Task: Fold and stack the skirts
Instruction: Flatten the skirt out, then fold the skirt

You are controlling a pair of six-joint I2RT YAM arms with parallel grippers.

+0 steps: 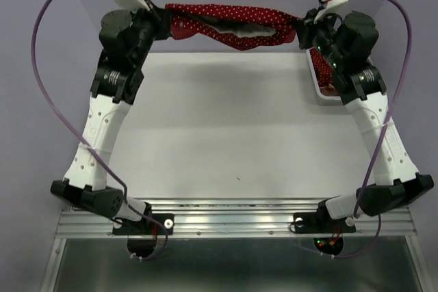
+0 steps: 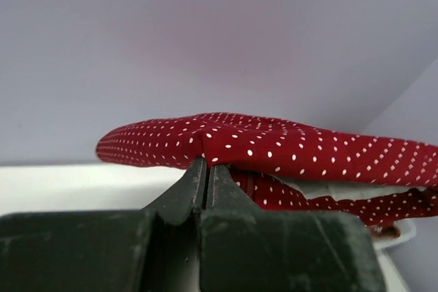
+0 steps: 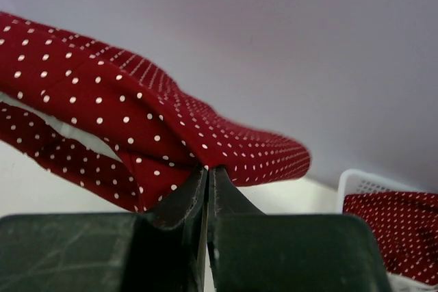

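A dark red polka-dot skirt hangs stretched in the air between my two grippers above the table's far edge, its white lining showing. My left gripper is shut on its left end; in the left wrist view the jaws pinch the cloth. My right gripper is shut on its right end, seen in the right wrist view with the cloth above it. A second dark red polka-dot skirt lies in the basket. The plaid skirt is out of view.
A white plastic mesh basket stands at the far right of the white table, partly hidden under my right arm; its rim shows in the right wrist view. Grey walls stand behind and at the sides.
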